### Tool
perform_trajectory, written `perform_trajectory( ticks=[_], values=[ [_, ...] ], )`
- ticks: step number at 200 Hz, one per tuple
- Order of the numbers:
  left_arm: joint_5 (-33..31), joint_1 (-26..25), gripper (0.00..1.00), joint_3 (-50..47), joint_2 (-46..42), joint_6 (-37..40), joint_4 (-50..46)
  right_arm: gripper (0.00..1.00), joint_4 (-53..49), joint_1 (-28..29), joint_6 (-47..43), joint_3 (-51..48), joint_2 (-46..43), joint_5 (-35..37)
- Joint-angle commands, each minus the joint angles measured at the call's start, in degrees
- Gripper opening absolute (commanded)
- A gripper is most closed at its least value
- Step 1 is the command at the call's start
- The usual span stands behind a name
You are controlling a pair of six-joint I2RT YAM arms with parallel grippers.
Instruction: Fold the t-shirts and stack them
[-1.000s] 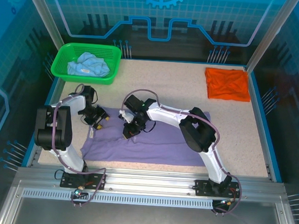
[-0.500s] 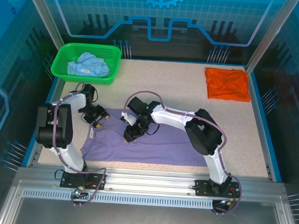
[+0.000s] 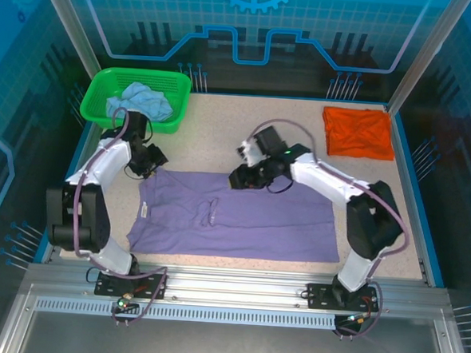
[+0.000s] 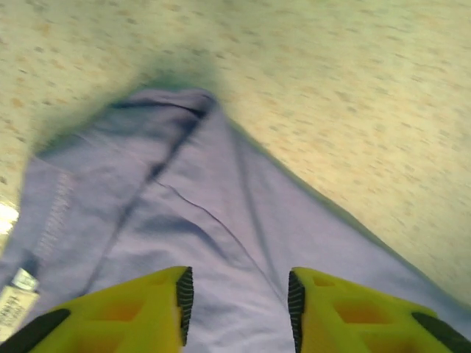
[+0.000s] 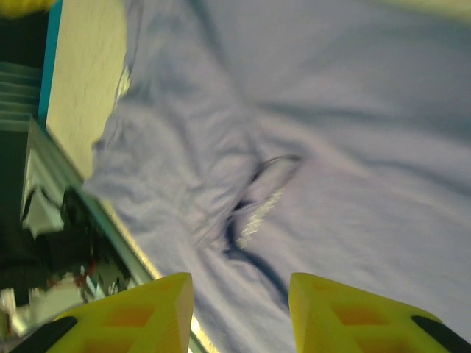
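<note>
The lavender t-shirt [image 3: 248,225] lies spread flat across the near half of the table, with a small crease [image 3: 209,211] near its middle. My left gripper [image 3: 147,163] sits at its far left corner. In the left wrist view the left gripper [image 4: 237,301] is open just above the purple cloth [image 4: 221,191], which is not pinched. My right gripper [image 3: 237,177] hovers at the shirt's far edge. The right wrist view shows the right gripper [image 5: 241,309] open over the cloth [image 5: 353,110] and its white lettering [image 5: 257,213]. The orange t-shirt [image 3: 358,132] lies folded at the far right. The light blue t-shirt [image 3: 140,100] is bunched in the basket.
A green basket [image 3: 131,123] stands at the far left corner, close behind my left arm. Bare speckled tabletop [image 3: 287,124] stretches between the basket and the orange shirt. The table's metal front rail [image 5: 51,169] appears at the left of the right wrist view.
My right gripper opened, let go of the purple cloth and swung back and right to the shirt's far edge. The left gripper drew back toward the basket. The shirt now lies flatter and wider.
</note>
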Motion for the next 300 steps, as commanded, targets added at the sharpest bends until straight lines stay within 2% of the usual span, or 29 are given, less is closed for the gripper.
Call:
perform_trajectory(
  ticks=[1,20,36,57,88,129,155,173,197,219,232,248,300],
  values=[
    [3.6,-5.8,0.34,-0.3,1.1,-0.2,1.1,0.38,-2.9,-8.7,6.6,-4.4,-1.7,6.4],
    [3.4,-9.7,0.29,-0.2,5.0,0.0,3.3,0.36,-3.4,-16.9,7.4,-7.2,-2.0,8.6],
    [2.7,-9.9,0.29,0.4,8.4,0.7,4.9,0.36,-3.5,-22.1,7.3,-7.7,-0.8,9.6],
    [-0.6,-9.4,0.29,3.4,13.8,3.4,3.9,0.35,-4.8,-25.9,6.6,-6.0,2.4,13.6],
    [-4.9,-4.6,0.29,1.8,16.8,2.4,4.3,0.35,-6.0,-31.0,9.4,-3.5,8.0,17.9],
    [-7.3,3.9,0.33,-2.4,15.3,3.2,5.1,0.36,-6.3,-38.0,12.3,-1.2,12.9,17.3],
    [-9.0,5.3,0.34,-1.9,16.1,4.0,4.4,0.36,-6.8,-41.9,14.0,-1.2,13.1,15.9],
    [-7.2,5.5,0.37,-0.8,16.2,3.9,4.1,0.36,-6.0,-44.1,15.5,-1.8,11.7,13.3],
    [-5.0,5.1,0.45,0.5,13.0,2.8,4.3,0.33,-5.2,-43.8,15.6,-1.1,7.9,12.2],
    [-3.9,3.9,0.49,3.0,10.0,2.3,3.0,0.19,-3.9,-40.4,14.1,1.6,6.9,9.7],
    [-2.6,2.9,0.43,3.7,8.8,2.3,3.3,0.08,-6.8,-37.4,12.2,5.8,9.2,9.9],
    [-2.4,1.5,0.37,3.6,8.4,2.7,4.5,0.01,-9.4,-33.9,11.0,9.8,12.5,12.2],
    [-5.8,2.2,0.33,-0.4,12.3,4.4,6.8,0.0,-12.1,-30.6,11.8,14.2,21.5,13.4]
  ],
)
